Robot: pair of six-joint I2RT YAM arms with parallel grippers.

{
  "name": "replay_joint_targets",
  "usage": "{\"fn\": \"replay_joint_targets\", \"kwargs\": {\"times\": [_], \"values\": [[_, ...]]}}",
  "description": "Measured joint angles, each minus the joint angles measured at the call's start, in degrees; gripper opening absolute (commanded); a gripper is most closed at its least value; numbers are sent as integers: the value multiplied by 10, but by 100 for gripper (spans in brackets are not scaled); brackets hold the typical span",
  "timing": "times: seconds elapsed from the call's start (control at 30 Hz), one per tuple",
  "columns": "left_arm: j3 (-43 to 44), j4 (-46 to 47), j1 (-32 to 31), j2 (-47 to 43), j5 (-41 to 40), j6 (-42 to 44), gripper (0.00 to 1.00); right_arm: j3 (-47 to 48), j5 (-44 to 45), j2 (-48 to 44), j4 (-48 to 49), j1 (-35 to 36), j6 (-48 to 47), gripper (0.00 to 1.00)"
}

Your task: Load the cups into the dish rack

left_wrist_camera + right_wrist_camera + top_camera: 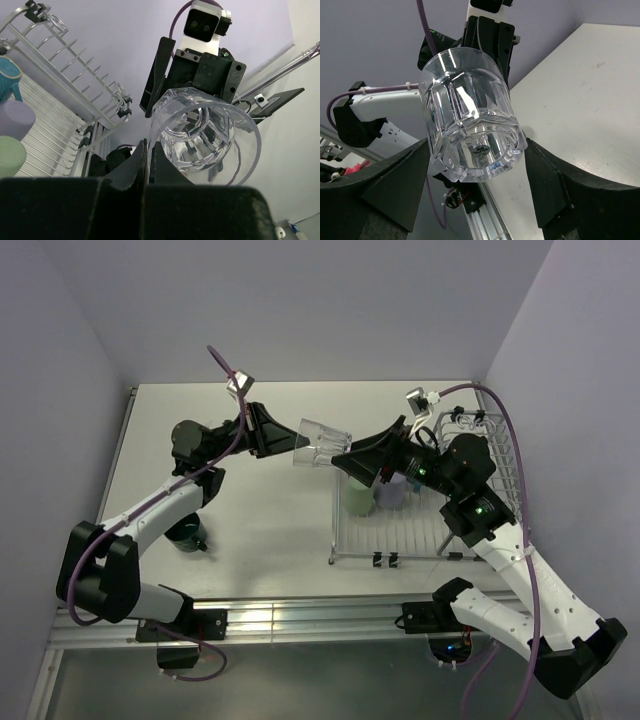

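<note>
1. Glass tumbler in mid-air over the worktop, upper centre of the top view, lying sideways: open mouth toward the left of frame, thick base toward the right.
2. Dish rack at centre right of the top view, flat on the worktop, raised wire side section along its right edge.
3. Inside the rack, at its left end: pale green cup and lavender cup, side by side, the lavender one partly hidden under the right arm.
4. From the left wrist, at the left edge of frame: blue mug in the rack as well, just above the lavender cup.
5. Dark green mug on the worktop at lower left of the top view, well apart from the rack, partly beneath the left arm.
6. Left gripper: jaws pinched narrow on the tumbler's rim, glass wall caught between the two fingers.
7. Left arm stretched from lower left of the top view up toward centre, gripper pointing to the right of frame.
8. Right gripper: jaws spread wide, one finger on either side of the tumbler's base, right at the glass; cannot tell whether pressing or just short of it.
9. Right arm rising from lower right of the top view, folded over the rack, gripper reaching left past the rack's left edge, head-on to the left gripper.
</note>
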Motion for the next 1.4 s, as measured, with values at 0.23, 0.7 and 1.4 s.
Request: {"fn": "replay_joint_targets", "kwargs": {"times": [0.23,0.7,1.4], "values": [[0,2,-5,7,-7,1,0,0,2,2,0,0,3,65],[0,-106,-25,0,-48,79,25,2,53,0,-46,1,-6,0],[72,-360,-45,-67,-128,243,37,65,196,-35,-276,11,-62,0]]}}
